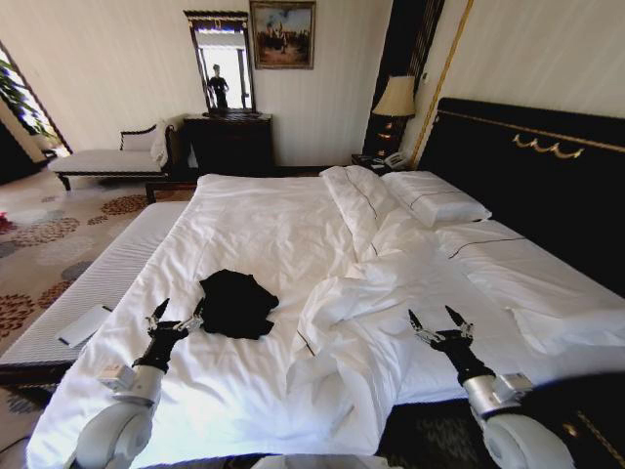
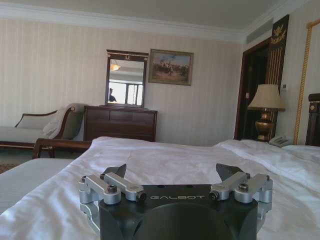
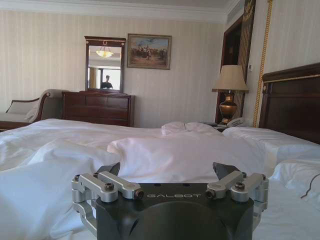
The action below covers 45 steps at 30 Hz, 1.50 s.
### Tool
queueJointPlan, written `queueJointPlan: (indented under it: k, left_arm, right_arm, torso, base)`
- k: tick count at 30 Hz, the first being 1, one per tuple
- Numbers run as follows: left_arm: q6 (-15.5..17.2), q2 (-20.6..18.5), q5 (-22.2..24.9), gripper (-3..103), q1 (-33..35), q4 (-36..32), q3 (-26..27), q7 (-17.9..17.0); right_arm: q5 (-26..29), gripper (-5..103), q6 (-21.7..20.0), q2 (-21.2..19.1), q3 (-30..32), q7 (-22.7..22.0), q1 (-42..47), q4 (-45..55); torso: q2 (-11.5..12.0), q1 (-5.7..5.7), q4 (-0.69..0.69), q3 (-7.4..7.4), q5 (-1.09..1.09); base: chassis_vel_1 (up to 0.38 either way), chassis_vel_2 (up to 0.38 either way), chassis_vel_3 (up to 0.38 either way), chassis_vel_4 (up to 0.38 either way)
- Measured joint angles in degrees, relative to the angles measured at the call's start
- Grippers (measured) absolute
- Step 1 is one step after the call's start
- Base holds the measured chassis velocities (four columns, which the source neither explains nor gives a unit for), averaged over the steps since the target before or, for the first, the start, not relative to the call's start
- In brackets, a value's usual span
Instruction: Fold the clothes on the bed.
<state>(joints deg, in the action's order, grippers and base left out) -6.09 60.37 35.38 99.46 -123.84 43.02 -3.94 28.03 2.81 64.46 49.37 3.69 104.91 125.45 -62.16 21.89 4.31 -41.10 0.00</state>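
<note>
White bed (image 1: 273, 225) carries my black T-shirt (image 1: 235, 304) near its foot edge; left gripper (image 1: 178, 315) beside it and right gripper (image 1: 437, 319) both spread wide, empty.

T-shirt (image 1: 235, 303) lies on bed (image 1: 264, 225), lower left of centre of frame. Left gripper (image 1: 176, 316) just left of it, right gripper (image 1: 437, 323) lower right over duvet (image 1: 371, 322). Pillows (image 1: 430, 198) upper right, before headboard (image 1: 527, 186).

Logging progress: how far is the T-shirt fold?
Nothing looks done: the black T-shirt lies crumpled on the bed. In hand: left gripper open beside its edge, not gripping. Right gripper open over the rumpled duvet, away from it. Left: spreading and the whole fold.
</note>
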Motion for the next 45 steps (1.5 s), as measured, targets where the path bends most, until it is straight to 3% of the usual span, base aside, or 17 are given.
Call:
queueJointPlan:
  k: [3,17,27,32,34,35,36,38,40,41,44,45]
  left_arm:
    - [0.0,0.0,0.0,97,0.0,0.0,0.0,0.0]
    - [0.0,0.0,0.2,103,0.1,0.1,0.2,0.0]
    - [-0.1,0.4,0.1,99,0.7,-0.1,0.3,0.1]
    - [-0.4,0.4,0.1,96,1.7,-0.2,1.0,0.1]
    - [-0.8,0.4,0.1,98,2.1,0.4,1.6,0.2]
    - [-1.0,0.3,0.1,103,2.2,0.9,2.0,0.2]
    - [-1.0,0.3,0.1,103,2.2,0.9,2.0,0.2]
    - [-1.1,0.3,0.3,100,2.3,1.1,2.3,0.2]
    - [-1.1,0.4,0.5,97,2.3,1.1,2.6,0.2]
    - [-1.1,0.4,0.5,97,2.3,1.1,2.6,0.2]
    - [-1.1,0.7,0.1,100,2.3,1.1,2.5,0.1]
    - [-1.1,0.8,-0.2,100,2.3,1.0,2.4,0.1]
  right_arm:
    - [0.1,100,0.0,0.0,0.0,0.0,0.2,0.3]
    - [-0.2,100,0.0,0.2,-0.3,-0.2,0.2,0.3]
    - [-0.6,100,-0.5,0.4,-1.5,-3.8,-0.2,1.7]
    - [0.3,100,-4.5,-0.9,-2.6,-6.6,-0.3,5.0]
    - [1.2,100,-8.3,-2.3,-3.5,-9.3,-0.7,7.2]
    - [2.0,100,-12.4,-3.9,-4.6,-12.8,-1.4,8.6]
    - [2.0,100,-12.4,-3.9,-4.6,-12.8,-1.4,8.6]
    - [5.4,100,-17.3,-5.9,-5.9,-17.5,-2.5,9.7]
    - [15.7,100,-24.7,-9.5,-7.6,-26.0,-5.6,11.5]
    - [15.7,100,-24.7,-9.5,-7.6,-26.0,-5.6,11.5]
    - [25.6,94,-28.8,-13.6,-8.3,-31.8,-9.4,13.0]
    - [27.6,98,-29.4,-14.8,-8.4,-32.7,-10.5,13.2]
  torso:
    - [0.0,0.00,0.00,0.00,0.00]
    - [0.0,0.00,0.00,0.00,-0.02]
    - [0.0,0.00,0.01,0.00,0.02]
    - [0.0,0.00,0.00,0.00,-0.02]
    - [0.0,0.00,-0.01,0.00,-0.01]
    - [0.0,0.00,0.00,0.00,0.00]
    - [0.0,0.00,0.00,0.00,0.00]
    - [0.0,0.00,0.01,0.00,0.01]
    - [0.0,0.00,0.00,-0.01,0.01]
    - [0.0,0.00,0.00,-0.01,0.01]
    - [0.0,0.01,-0.01,0.00,0.01]
    - [0.0,0.00,-0.01,0.00,0.00]
  base:
    - [0.119,0.118,-0.137,-0.128]
    - [0.111,0.109,-0.094,-0.100]
    - [0.000,0.000,0.000,0.000]
    - [0.000,0.000,0.000,0.000]
    - [0.000,0.000,0.000,0.000]
    - [0.000,0.000,0.000,0.000]
    - [0.000,0.000,0.000,0.000]
    - [0.000,0.000,0.000,0.000]
    - [0.000,0.000,0.000,0.000]
    - [0.000,0.000,0.000,0.000]
    - [0.000,0.000,0.000,0.000]
    - [0.000,0.000,0.000,0.000]
